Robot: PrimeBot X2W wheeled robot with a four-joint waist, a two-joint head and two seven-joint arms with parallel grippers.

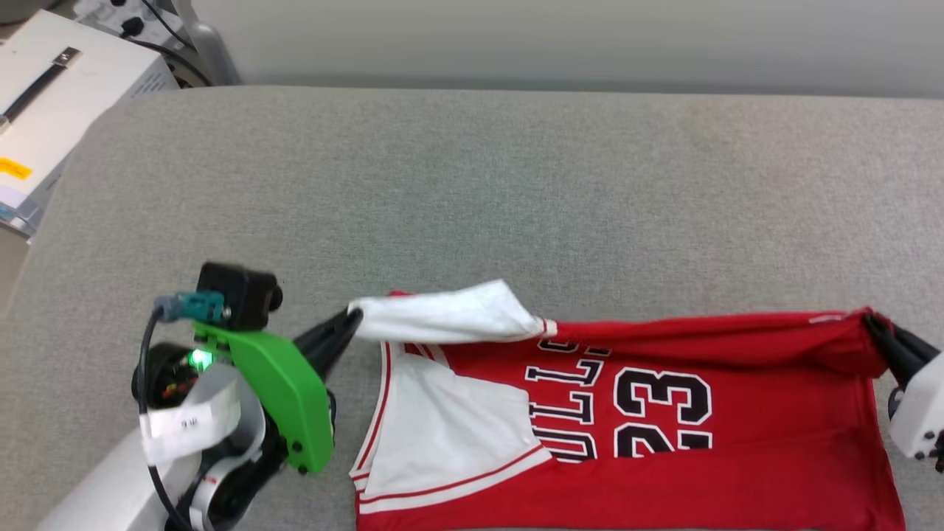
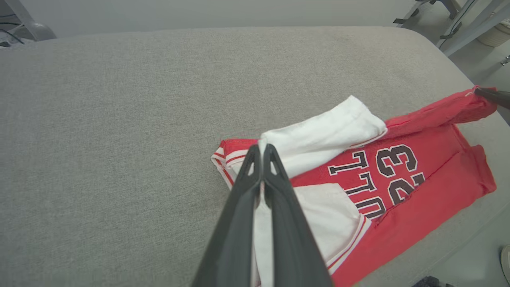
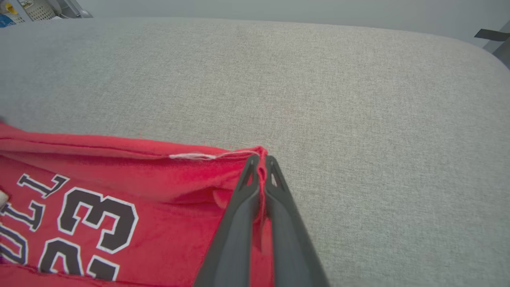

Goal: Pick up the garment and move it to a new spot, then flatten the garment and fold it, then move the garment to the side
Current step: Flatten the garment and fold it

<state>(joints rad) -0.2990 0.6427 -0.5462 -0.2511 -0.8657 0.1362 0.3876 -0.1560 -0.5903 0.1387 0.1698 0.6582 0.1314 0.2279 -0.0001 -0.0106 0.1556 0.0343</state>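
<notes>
Garment: your red jersey garment [image 1: 737, 457] lies on the grey fabric-covered desk [image 1: 472, 184], at the side of the desk closest to the robot.
Long axis: it runs across the head view. The collar and sleeve end points to the robot's left, the hem end to its right.
Print: the black "23" [image 1: 660, 413] lies sideways on the garment, with the tops of the digits toward the collar end.
Far edge of garment: it is stretched in a line between the two hands and rolled over the red front.
Left hand: the left hand [image 1: 350, 321] is closed and pinches the white sleeve [image 1: 450, 313] at the far collar-end corner of the garment. In the left wrist view white cloth sits between its tips [image 2: 262, 149].
Right hand: the right hand [image 1: 872, 321] is closed on the far hem corner of the garment. Red cloth is squeezed between its fingers [image 3: 261, 158].
Second sleeve: it [image 1: 450, 428] lies flat on the garment, on the side nearer the robot.
Hidden: the held sleeve and the rolled edge cover part of the lettering, so you read only "ULL".
Cut off: the bottom of the head view cuts the garment's near edge, and its right side cuts the right hand's body.
Height: the far edge is raised off the desk.
</notes>
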